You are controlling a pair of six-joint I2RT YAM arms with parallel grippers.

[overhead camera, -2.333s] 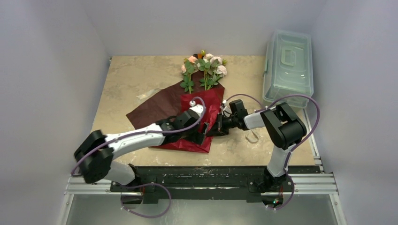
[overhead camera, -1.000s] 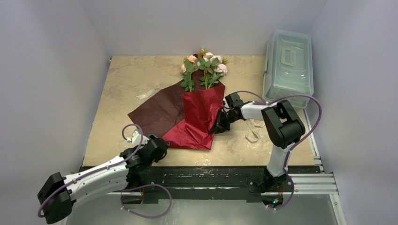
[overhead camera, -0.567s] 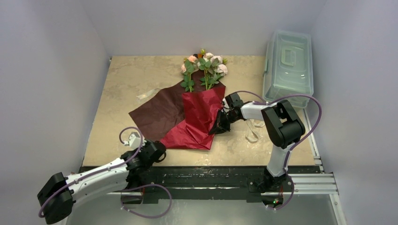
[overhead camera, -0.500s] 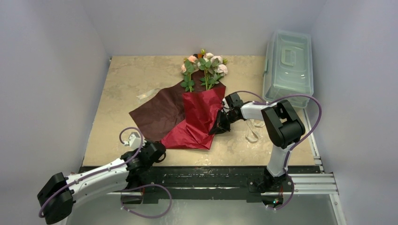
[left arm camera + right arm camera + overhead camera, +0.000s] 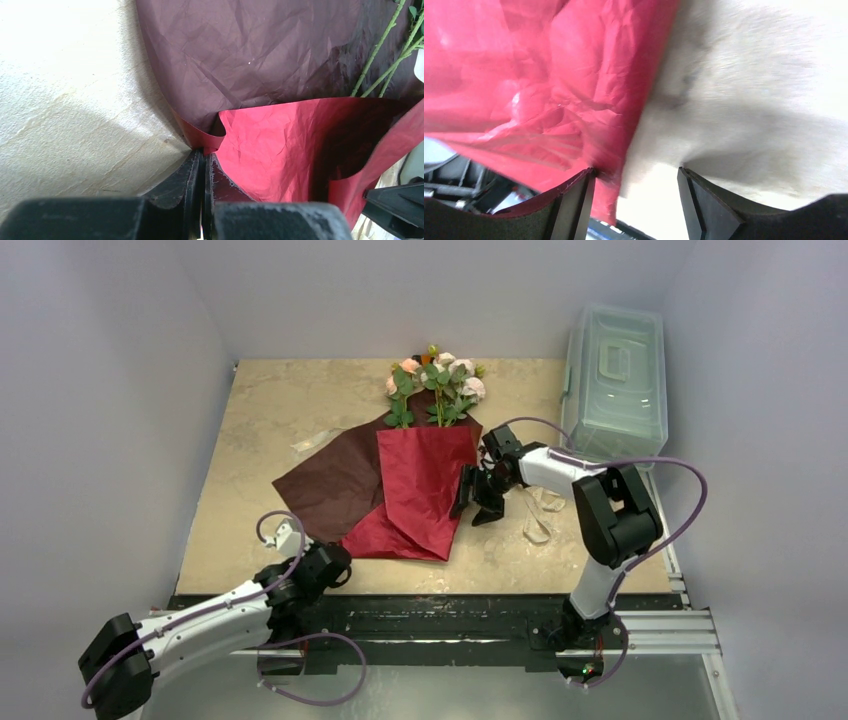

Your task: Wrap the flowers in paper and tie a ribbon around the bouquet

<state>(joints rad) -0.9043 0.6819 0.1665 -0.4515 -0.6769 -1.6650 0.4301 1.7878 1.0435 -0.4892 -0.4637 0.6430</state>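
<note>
Robotics laboratory cell. A beige marbled table (image 5: 260,420) is enclosed behind and at both sides by plain pale walls (image 5: 110,390). A metal rail (image 5: 670,635) is fitted along the table's near edge, and a left arm (image 5: 200,615) and right arm (image 5: 612,518) are bolted there. A clear lidded box (image 5: 613,380) is kept at the table's far right.

Left arm (image 5: 200,620) lies low along the near edge, left gripper (image 5: 202,156) with jaws closed on the paper (image 5: 280,145) corner; right arm (image 5: 610,520) bent inward, wrist pitched down, right gripper (image 5: 636,172) jaws apart above the tabletop.
</note>
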